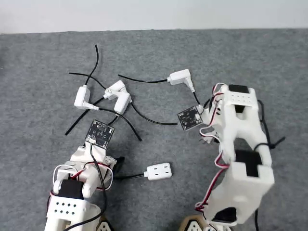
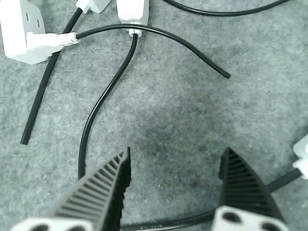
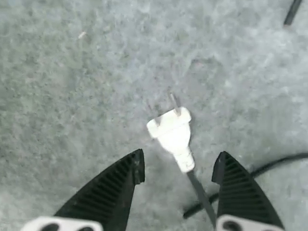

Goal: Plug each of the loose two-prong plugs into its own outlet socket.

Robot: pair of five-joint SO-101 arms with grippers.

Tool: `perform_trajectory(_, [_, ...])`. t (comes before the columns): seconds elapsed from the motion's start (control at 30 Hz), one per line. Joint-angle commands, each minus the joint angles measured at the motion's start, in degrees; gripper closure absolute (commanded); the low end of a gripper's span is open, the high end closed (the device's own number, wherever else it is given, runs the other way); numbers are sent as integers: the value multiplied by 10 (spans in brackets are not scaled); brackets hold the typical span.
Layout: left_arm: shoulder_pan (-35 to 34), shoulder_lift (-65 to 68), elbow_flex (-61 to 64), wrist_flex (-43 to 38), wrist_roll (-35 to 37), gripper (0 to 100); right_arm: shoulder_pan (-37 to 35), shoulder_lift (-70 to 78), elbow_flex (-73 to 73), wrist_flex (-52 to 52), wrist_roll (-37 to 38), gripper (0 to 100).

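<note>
My right gripper (image 3: 180, 154) is open just above the grey carpet. A white two-prong plug (image 3: 171, 130) lies flat between and slightly ahead of its fingertips, prongs pointing away, its black cord running back under the gripper. My left gripper (image 2: 176, 153) is also open, over bare carpet and black cords (image 2: 103, 98), holding nothing. A white socket block (image 2: 18, 29) with a cord end at it lies farther off. In the high view a white outlet socket (image 1: 159, 171) lies between the two arms, and several white plug and socket pieces (image 1: 118, 94) lie clustered farther back.
Another white plug (image 1: 179, 77) lies at the back, beyond the right arm (image 1: 240, 144). Loose black cords (image 1: 144, 115) cross the carpet between the cluster and the right arm. The left arm (image 1: 72, 192) stands at the front left.
</note>
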Motion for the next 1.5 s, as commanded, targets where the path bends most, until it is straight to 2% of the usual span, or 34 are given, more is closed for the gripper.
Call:
perform_trajectory(0.0, [4,-5,-3,-17,4,717,-7,36,-55,30,7,768])
perform_trajectory(0.23, [4,-5,-3,-18,4,717,-26,99,-91,65,4,774])
perform_trajectory(0.3, [4,-5,-3,-18,4,717,-32,111,-92,61,4,825])
perform_trajectory(0.43, [4,-5,-2,-18,5,717,-36,119,-92,61,4,988])
perform_trajectory(0.57, [4,-5,-2,-18,5,717,-39,119,-92,68,-3,991])
perform_trajectory(0.77, [4,-5,-2,-18,5,717,-55,89,-127,113,-137,990])
perform_trajectory(1.03, [4,-5,-2,-18,6,717,-78,-34,-132,120,-409,990])
perform_trajectory(1.23, [4,-5,-2,-18,6,717,-76,-96,-127,122,-569,990])
perform_trajectory(1.47, [4,-5,-2,-17,6,717,-84,-159,24,77,-577,990])
